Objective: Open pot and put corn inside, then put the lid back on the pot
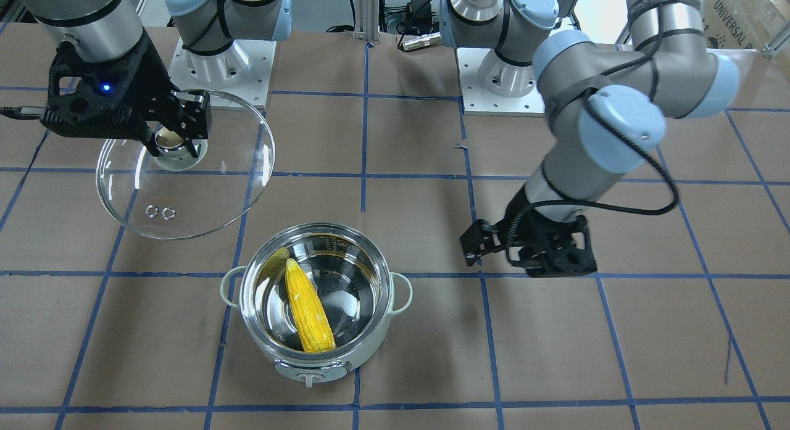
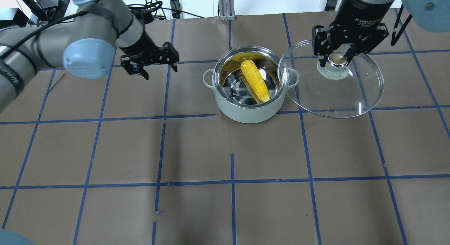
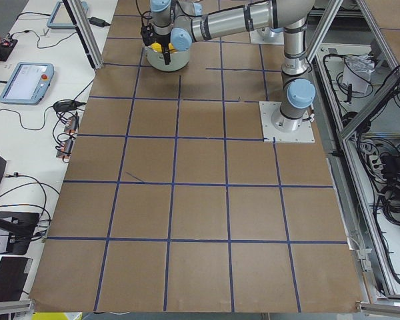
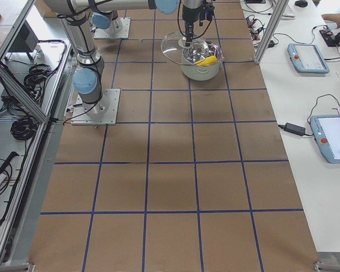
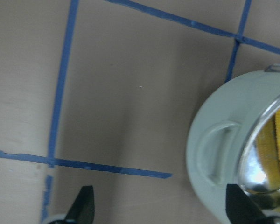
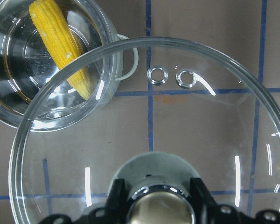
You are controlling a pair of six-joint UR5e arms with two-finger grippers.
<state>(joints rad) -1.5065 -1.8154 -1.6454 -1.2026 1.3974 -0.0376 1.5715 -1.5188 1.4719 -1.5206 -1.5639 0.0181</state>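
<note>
The pale grey pot (image 2: 248,109) stands open on the table, with the yellow corn (image 2: 255,80) lying slanted inside it; both also show in the front view, pot (image 1: 281,356) and corn (image 1: 307,306). My right gripper (image 2: 336,59) is shut on the knob of the glass lid (image 2: 344,97) and holds the lid in the air to the pot's right, its rim overlapping the pot's edge. In the right wrist view the lid (image 6: 200,140) hangs beside the pot (image 6: 9,112). My left gripper (image 2: 158,67) is open and empty, left of the pot.
Brown paper with blue tape lines (image 2: 232,181) covers the table. The arms' base plates (image 1: 494,78) stand at the robot's side. Tablets and cables (image 4: 306,56) lie on the side bench beyond the table's edge.
</note>
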